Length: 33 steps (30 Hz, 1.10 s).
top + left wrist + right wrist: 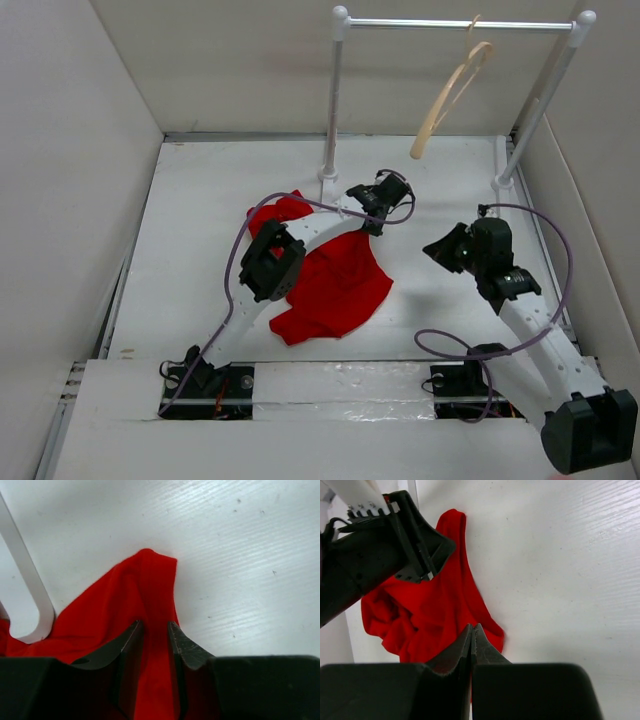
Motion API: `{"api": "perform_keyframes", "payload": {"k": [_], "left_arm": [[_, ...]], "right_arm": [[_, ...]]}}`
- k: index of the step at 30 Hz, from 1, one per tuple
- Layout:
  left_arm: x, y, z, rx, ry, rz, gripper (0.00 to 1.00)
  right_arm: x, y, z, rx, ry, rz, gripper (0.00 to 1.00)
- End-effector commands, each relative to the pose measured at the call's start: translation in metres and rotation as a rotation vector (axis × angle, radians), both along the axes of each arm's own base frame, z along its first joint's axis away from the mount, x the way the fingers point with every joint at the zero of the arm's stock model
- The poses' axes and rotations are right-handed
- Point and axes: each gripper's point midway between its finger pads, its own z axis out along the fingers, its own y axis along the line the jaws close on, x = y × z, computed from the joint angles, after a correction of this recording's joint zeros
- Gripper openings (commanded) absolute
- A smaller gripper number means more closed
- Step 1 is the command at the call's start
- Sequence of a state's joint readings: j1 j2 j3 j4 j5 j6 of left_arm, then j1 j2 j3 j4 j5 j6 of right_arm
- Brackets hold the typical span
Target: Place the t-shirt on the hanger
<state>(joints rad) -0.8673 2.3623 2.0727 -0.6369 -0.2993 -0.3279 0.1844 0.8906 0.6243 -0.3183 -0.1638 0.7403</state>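
The red t-shirt (335, 285) lies crumpled on the white table, left of the middle. My left arm reaches over it. The left gripper (378, 205) is at the shirt's far right part, near the rail's left post. In the left wrist view the gripper (154, 625) has its jaws slightly open over the edge of the t-shirt (145, 585). My right gripper (436, 250) is shut and empty, to the right of the shirt. In the right wrist view it (471, 628) points toward the t-shirt (425, 615). The beige wooden hanger (452, 98) hangs on the rail, bare.
A white metal rail (455, 23) on two posts stands at the back; the left post's foot (27, 600) is just left of my left gripper. Walls close in the table (200, 200) on the left, right and back.
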Motion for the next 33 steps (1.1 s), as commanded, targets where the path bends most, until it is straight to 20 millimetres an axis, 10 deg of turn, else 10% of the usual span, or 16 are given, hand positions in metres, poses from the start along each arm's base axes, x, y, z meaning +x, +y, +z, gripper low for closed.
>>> {"api": "perform_keyframes", "payload": {"k": [1, 33], "left_arm": [[0.022, 0.004, 0.035, -0.005, -0.1, 0.028, 0.23], [0.027, -0.008, -0.003, 0.065, -0.129, -0.071, 0.26]], "right_arm": [[-0.018, -0.001, -0.004, 0.01, 0.004, 0.035, 0.0], [-0.024, 0.011, -0.012, 0.04, 0.044, 0.118, 0.2]]}}
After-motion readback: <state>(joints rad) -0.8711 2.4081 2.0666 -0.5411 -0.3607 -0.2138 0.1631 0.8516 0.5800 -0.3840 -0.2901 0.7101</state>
